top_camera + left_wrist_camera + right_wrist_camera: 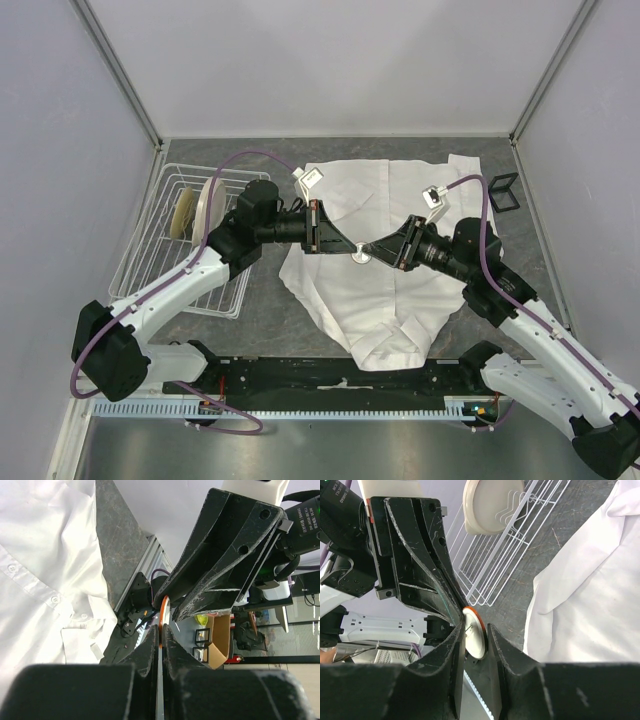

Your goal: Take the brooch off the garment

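Note:
The brooch (362, 257) is a small round disc with an orange rim, held in the air above the garment (400, 290), a white shirt spread on the table. My left gripper (350, 250) is shut on it. In the left wrist view the disc (162, 615) shows edge-on between the fingers. My right gripper (372, 250) meets the left one head-on. In the right wrist view the pale disc (476, 635) sits between its jaws, touching one finger, with a narrow gap to the other. The shirt also shows in both wrist views (40, 555) (590, 595).
A white wire rack (170, 250) holding cream plates (205, 205) stands at the left. A small black wire-frame stand (503, 192) sits at the back right beside the shirt. Grey walls enclose the table on three sides.

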`<state>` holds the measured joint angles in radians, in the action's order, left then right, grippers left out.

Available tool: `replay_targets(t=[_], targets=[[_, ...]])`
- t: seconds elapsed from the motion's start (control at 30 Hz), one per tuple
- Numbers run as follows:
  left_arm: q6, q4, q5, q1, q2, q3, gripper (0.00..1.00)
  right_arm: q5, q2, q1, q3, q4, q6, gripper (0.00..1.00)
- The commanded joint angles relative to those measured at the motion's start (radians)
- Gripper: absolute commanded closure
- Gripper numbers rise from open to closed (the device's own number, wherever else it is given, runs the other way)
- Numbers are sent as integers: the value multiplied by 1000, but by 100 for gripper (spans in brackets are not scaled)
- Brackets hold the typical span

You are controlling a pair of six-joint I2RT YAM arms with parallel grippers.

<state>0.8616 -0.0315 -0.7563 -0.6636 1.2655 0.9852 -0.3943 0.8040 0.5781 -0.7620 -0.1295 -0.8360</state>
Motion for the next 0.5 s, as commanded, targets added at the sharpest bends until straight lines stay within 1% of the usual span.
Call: replay_targets(t=[0.0, 0.07, 0.27, 0.47], targets=[[-13, -24, -43, -5, 6, 43, 98, -26, 12, -1, -11, 48, 12, 70], [-13, -25, -44, -5, 8, 46, 98, -29, 17, 0, -10, 50, 15, 72], [10, -33, -58, -5, 15, 55, 98, -32, 24, 0, -5, 57, 18, 74], [88, -94, -98, -5, 37, 46, 98, -44, 37, -1, 4, 83, 20, 76]])
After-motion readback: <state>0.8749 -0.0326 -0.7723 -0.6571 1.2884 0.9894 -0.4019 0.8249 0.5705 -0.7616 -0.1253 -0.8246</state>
